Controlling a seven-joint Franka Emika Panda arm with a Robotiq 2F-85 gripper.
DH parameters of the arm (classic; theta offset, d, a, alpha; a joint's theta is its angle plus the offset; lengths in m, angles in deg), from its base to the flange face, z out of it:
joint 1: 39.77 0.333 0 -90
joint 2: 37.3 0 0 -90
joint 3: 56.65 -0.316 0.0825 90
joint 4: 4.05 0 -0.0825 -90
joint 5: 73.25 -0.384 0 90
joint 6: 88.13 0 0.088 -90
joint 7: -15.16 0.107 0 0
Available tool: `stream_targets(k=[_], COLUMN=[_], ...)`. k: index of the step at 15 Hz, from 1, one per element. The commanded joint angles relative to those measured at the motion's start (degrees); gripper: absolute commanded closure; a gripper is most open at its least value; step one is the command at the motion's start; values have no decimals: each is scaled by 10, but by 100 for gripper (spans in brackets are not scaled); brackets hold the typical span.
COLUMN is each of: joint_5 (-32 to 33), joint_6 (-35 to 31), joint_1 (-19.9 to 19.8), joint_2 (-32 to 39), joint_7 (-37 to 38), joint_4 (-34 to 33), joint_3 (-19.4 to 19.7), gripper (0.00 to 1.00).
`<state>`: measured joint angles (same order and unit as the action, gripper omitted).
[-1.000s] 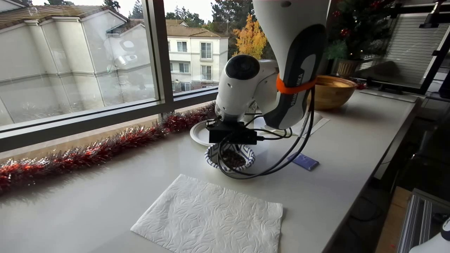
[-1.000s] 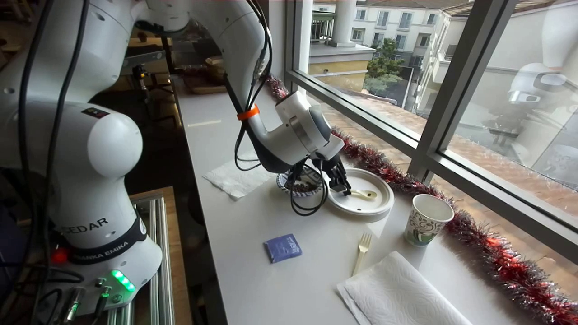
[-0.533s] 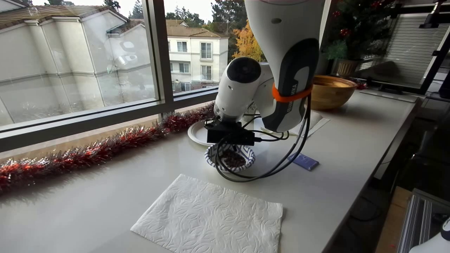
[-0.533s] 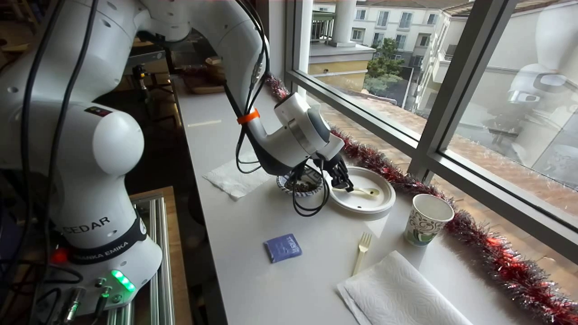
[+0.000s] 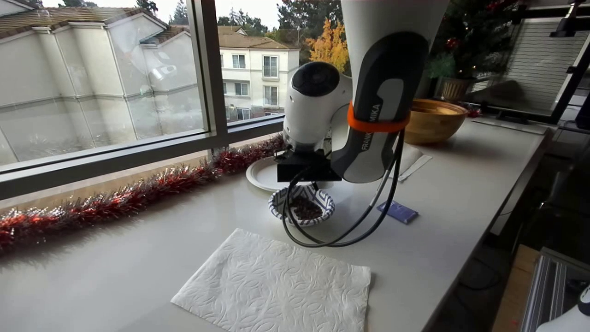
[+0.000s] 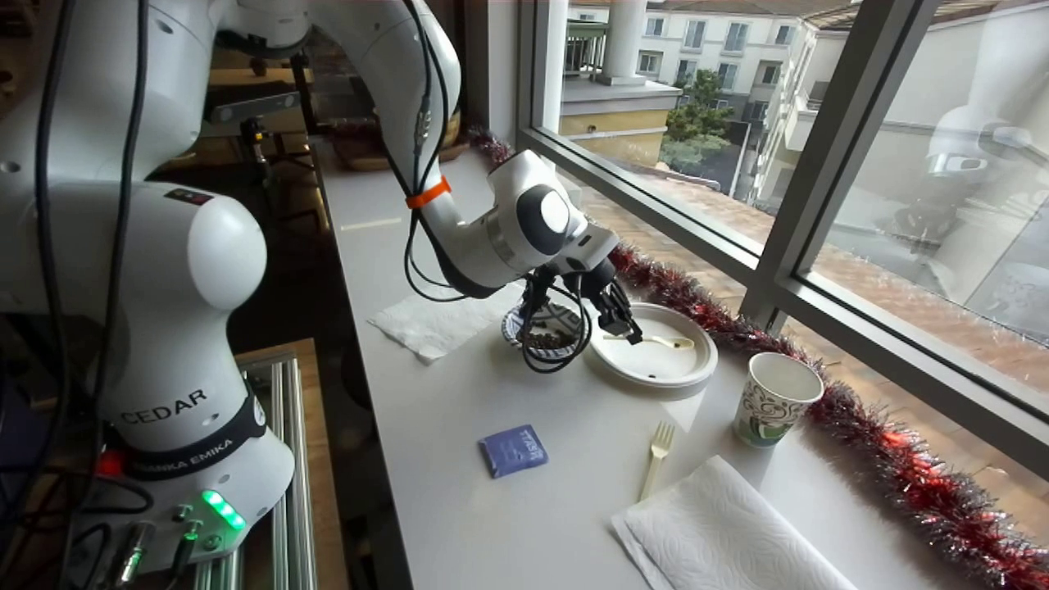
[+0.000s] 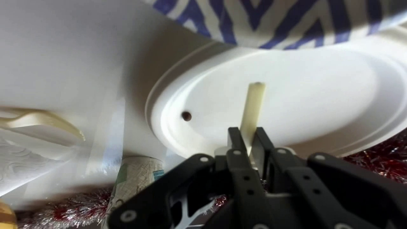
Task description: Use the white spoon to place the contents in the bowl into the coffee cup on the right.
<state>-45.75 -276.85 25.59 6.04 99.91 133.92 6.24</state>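
Cream plastic spoon gripped by black pincer over round white plate, long handle pointing toward blue-and-white zigzag bowl of dark grains, head toward bristly red-silver tinsel

Bowl close beside the fingers, plate beneath them, open bench between plate and cup, tinsel close behind

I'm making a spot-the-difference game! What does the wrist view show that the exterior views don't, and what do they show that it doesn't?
Only the wrist view clearly shows the gripper pinching the spoon handle from both sides.
Only the exterior views show the heap of dark bits and the blue packet; both exterior views have them.
Every view shares the striped bowl, the white plate and the red tinsel.
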Motion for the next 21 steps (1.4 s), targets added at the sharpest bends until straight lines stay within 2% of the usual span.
stream_targets(k=[1, 5, 11, 12, 17, 21], joint_5=[-85, -152, -169, -141, -157, -163], joint_6=[84, 172, 335, 369, 483, 497], joint_1=[67, 148, 254, 275, 353, 411], joint_2=[-96, -155, -258, -285, -346, -364], joint_7=[-148, -266, -394, -392, -449, -459], joint_4=[62, 85, 79, 75, 56, 54], joint_3=[33, 98, 190, 210, 271, 312], gripper=[97, 97, 97, 97, 97, 97])
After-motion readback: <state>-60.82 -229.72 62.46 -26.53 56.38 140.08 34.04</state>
